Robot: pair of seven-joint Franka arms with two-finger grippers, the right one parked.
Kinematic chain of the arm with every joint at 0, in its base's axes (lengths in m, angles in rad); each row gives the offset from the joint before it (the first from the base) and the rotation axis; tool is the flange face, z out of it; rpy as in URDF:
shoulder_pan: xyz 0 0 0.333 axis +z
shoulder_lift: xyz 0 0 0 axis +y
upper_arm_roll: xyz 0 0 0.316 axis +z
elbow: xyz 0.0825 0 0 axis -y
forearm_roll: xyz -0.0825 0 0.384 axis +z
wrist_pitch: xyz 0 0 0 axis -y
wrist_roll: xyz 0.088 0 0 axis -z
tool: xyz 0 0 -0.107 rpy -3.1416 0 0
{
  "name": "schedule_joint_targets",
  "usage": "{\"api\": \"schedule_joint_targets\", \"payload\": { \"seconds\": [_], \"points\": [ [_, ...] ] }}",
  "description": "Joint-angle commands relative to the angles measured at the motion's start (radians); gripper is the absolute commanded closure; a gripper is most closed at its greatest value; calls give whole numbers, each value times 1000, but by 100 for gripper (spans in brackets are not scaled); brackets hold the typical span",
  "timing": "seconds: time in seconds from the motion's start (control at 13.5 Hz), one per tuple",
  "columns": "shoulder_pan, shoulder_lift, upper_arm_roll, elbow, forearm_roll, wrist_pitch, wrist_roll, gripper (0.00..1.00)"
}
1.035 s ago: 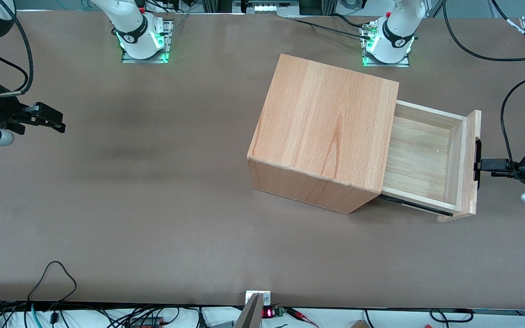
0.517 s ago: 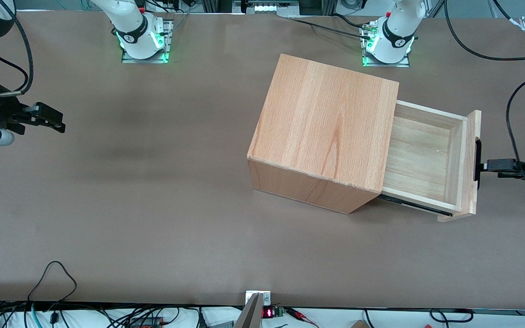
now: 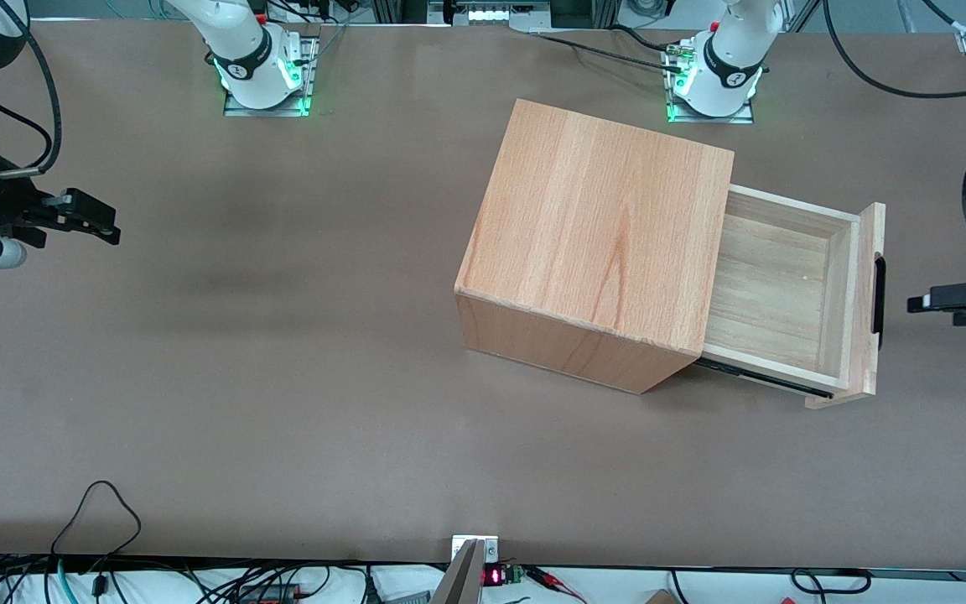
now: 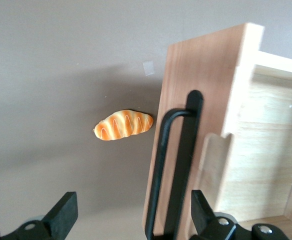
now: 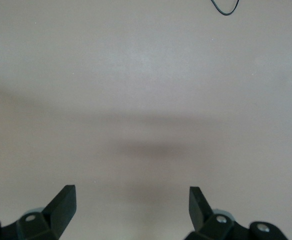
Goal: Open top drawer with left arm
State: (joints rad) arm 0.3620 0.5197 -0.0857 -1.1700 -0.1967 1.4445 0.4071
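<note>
1. Even, diffuse overhead light covers the flat brown bench [image 3: 282, 377] in the front view; no hot spots of glare show on its matte surface.
2. The big plain beech-wood box [image 3: 600, 243] throws only a short, soft-edged shadow at its base on the side nearer the front camera.
3. Green lamps glow at both arm bases, tinting the metal plates under them.
4. A faint, blurred dark band lies across the bench toward the parked arm's end.
5. In the left wrist view the small black two-finger pincer [image 4: 133, 220] stands wide apart, its near fingers [image 4: 63, 212] slightly soft.
6. There the striped orange bread-shaped toy [image 4: 123, 125] sits in the box's broad grey shadow, reasonably sharp.
7. The long black bar handle [image 4: 161, 165] shows a thin highlight along its edge.
</note>
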Motion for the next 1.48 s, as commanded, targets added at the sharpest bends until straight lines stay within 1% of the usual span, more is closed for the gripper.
{"api": "schedule_joint_targets", "payload": {
  "seconds": [0.0, 0.07, 0.22, 0.44, 0.59, 0.74, 0.89, 1.03, 1.18, 1.4],
  "points": [
    [-52, -101, -6, -2, 66, -67, -83, 0],
    [-75, -127, -8, -2, 85, -88, -123, 0],
    [-127, -168, -8, -2, 98, -122, -194, 0],
    [-236, -228, -8, -3, 154, -162, -336, 0],
    [-281, -248, -8, -3, 155, -188, -395, 0],
    [-325, -305, 0, -25, 172, -190, -436, 0],
    [-354, -364, 11, -115, 183, -173, -455, 0],
    [-354, -441, 14, -232, 191, -119, -473, 0],
    [-354, -470, 15, -270, 212, -92, -473, 0],
    [-354, -510, 20, -351, 212, -12, -473, 0]
  ]
}}
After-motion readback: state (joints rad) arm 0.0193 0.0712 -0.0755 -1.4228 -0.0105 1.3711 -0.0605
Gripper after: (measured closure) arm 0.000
